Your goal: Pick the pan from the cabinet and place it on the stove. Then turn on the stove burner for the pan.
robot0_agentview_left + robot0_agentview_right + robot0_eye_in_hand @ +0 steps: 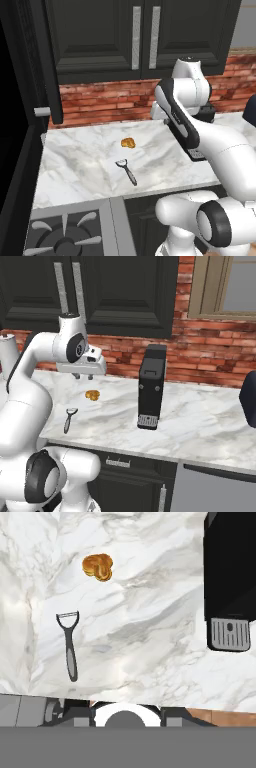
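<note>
Marble tabletop [165,160] lies below my claw [83,375], whose opening I cannot tell. Cabinet [100,40] doors stand shut above the back edge; the stove [65,235] adjoins the tabletop's left front corner.

The marble counter [90,150] bears a peeler [127,171]; a brown, perhaps pastry, lump [128,143]; a black appliance [151,387].

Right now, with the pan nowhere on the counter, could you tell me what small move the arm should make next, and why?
Probably raise the gripper toward the long silver bar handles of the dark panelled wall cabinet. Its doors look shut, and the white marble counter below holds just a grey-handled peeler, a small brown pastry and a black machine.
</note>
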Motion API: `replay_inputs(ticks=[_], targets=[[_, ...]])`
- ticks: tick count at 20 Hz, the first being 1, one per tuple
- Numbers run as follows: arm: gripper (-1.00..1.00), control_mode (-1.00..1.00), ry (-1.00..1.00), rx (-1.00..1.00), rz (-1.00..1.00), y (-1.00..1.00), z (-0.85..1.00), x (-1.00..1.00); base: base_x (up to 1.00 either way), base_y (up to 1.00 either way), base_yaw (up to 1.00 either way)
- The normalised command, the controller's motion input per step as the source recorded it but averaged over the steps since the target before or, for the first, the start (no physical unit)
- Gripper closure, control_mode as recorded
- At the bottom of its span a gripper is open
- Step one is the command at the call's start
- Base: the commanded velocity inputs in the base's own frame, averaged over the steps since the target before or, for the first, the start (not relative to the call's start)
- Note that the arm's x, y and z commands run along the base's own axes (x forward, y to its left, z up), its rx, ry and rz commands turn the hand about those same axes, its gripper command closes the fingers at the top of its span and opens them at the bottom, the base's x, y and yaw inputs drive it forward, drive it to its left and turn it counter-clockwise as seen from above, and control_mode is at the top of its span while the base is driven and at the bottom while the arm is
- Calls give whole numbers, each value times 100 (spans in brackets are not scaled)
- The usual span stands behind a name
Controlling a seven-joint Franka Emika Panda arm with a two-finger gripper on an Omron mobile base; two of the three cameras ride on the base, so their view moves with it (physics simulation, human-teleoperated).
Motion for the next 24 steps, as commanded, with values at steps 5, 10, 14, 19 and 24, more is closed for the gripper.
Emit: replay_inputs(ticks=[5, 10, 14, 19, 24], targets=[[-100, -100, 0, 1, 0, 2, 0, -11, 0, 0, 0], [-100, -100, -12, 0, 3, 0, 25, -7, 0, 0, 0], [-100, -100, -21, -1, 7, 18, 49, -10, 0, 0, 0], [-100, -100, -32, 0, 1, 13, 58, -17, 0, 0, 0], [-100, -100, -32, 7, 0, 0, 49, -6, 0, 0, 0]])
